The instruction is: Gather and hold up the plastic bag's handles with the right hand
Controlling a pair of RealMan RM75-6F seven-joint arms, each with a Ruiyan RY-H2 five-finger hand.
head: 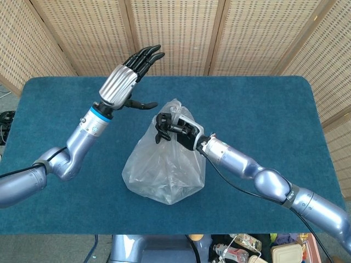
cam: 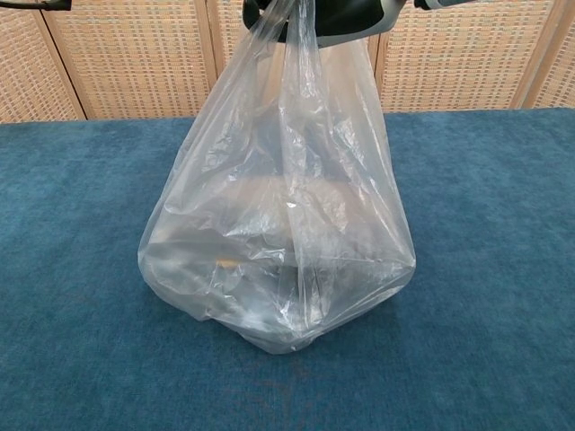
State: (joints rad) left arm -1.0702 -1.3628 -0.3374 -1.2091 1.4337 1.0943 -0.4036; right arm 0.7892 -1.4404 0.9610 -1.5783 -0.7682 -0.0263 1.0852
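Observation:
A clear plastic bag stands in the middle of the blue table, pulled up into a cone. Its handles are bunched at the top. My right hand grips the gathered handles from the right, fingers curled around them. My left hand is raised to the upper left of the bag, apart from it, fingers stretched out and spread with nothing in them. The chest view shows only the underside of the right hand at the top edge. Dim shapes lie inside the bag's bottom.
The blue table is backed by wicker screens. Bottles and containers sit below the table's near edge at the lower right.

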